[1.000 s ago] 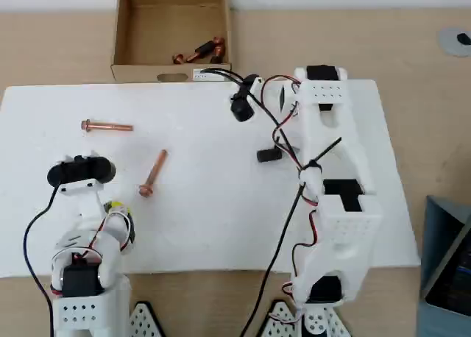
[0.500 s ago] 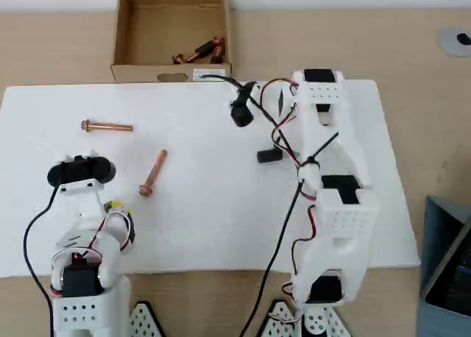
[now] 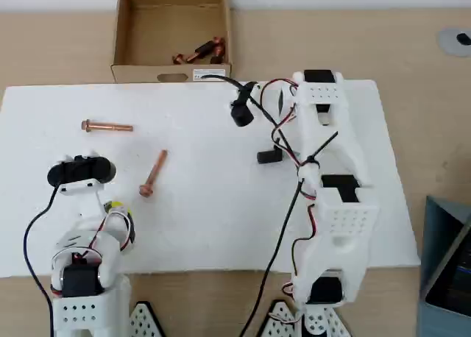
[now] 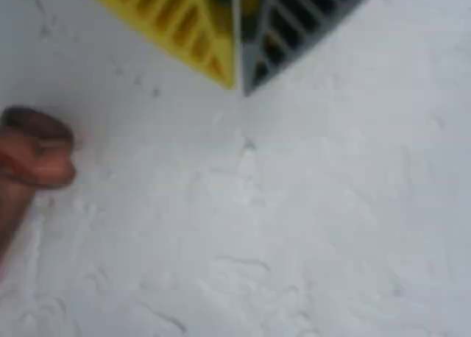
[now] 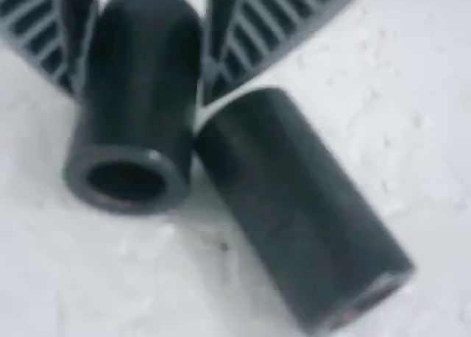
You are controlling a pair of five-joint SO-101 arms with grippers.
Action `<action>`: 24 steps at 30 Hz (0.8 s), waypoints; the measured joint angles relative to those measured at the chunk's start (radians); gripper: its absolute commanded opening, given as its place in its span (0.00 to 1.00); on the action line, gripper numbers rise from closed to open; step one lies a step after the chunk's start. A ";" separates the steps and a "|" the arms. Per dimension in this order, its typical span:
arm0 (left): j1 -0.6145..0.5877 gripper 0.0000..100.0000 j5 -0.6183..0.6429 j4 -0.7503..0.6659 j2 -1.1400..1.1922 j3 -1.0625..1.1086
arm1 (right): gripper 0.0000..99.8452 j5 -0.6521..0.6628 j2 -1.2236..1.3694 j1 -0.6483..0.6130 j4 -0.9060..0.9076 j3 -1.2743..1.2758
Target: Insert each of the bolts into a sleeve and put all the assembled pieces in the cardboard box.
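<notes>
Right gripper (image 5: 143, 50) backs slightly off the surface's (image 3: 206, 226) far edge, clamped mid-barrel on a sleeve (image 5: 129, 131), likely light, stiff, slick; left gripper (image 4: 239, 79) pinched together, empty.

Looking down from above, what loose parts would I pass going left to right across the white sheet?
level copper bolt → slanted copper bolt → black sleeve
</notes>
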 measured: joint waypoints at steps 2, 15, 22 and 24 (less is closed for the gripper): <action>0.000 0.01 0.000 0.000 0.000 0.000 | 0.01 0.000 0.000 0.000 0.000 0.000; 0.000 0.01 0.000 0.000 0.000 0.000 | 0.01 -0.104 0.012 -0.031 0.155 -0.184; 0.000 0.01 0.000 0.000 0.000 0.000 | 0.01 -0.235 -0.060 -0.049 0.331 -0.359; 0.000 0.01 -0.003 0.000 0.000 0.000 | 0.01 -0.279 -0.097 -0.046 0.344 -0.385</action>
